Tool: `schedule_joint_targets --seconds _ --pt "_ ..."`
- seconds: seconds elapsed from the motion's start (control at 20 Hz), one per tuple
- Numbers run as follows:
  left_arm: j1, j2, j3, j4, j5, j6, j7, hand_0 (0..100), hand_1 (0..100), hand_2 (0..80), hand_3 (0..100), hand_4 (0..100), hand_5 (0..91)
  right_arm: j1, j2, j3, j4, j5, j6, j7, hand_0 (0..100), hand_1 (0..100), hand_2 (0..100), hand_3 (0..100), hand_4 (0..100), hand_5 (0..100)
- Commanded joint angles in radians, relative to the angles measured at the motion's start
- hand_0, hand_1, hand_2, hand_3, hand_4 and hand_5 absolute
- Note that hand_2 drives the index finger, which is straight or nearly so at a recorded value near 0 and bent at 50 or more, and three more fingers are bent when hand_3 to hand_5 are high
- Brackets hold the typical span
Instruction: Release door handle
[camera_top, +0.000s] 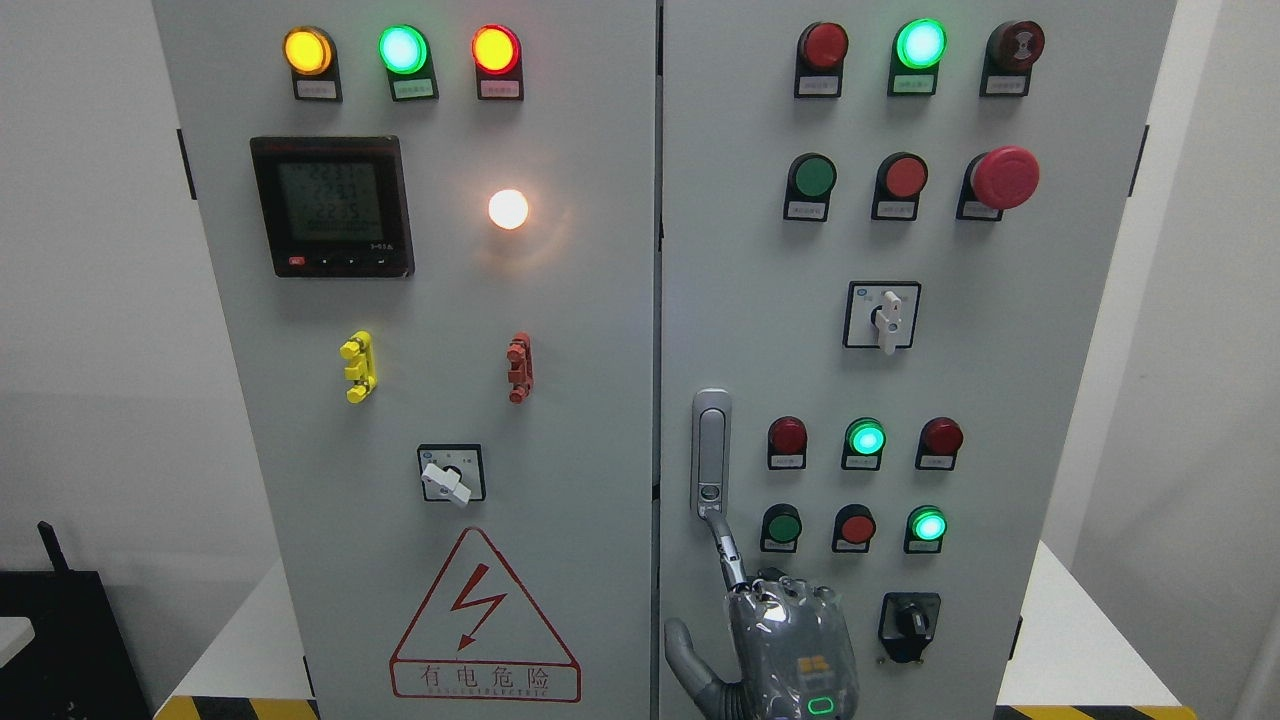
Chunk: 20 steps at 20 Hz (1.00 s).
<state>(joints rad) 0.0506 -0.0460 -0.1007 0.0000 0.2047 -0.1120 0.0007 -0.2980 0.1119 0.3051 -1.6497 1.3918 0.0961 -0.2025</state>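
My hand (785, 650) rises at the bottom edge, right of the cabinet's centre seam; which arm carries it is not visible. Its thumb is splayed left. One extended finger (727, 550) touches the lower end of the upright door handle (711, 452), directly above. Nothing is grasped.

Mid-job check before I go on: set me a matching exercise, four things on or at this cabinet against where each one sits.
Things:
1. door handle
2. right hand
3. meter display
4. warning triangle

Places:
A. left door, upper part
B. left edge of the right door
C. left door, bottom
D. bottom edge of the picture, just below the handle

Pairs: 1-B, 2-D, 3-A, 4-C
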Motion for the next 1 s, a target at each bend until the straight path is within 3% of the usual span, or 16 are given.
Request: schedule_joint_targets --seconds 0.0,0.95 --pt "0.0 0.0 -0.001 -0.031 0.001 0.0 0.001 12 39 0.0 0 0 0.0 0.0 0.002 0.002 0.01 0.0 -0.001 0.002 41 34 0 99 86 95" --pt "0.0 0.0 -0.001 -0.031 -0.001 0.0 0.001 12 39 0.0 0 0 0.0 -0.001 0.009 -0.001 0.022 0.0 -0.001 0.023 41 34 0 100 87 96"
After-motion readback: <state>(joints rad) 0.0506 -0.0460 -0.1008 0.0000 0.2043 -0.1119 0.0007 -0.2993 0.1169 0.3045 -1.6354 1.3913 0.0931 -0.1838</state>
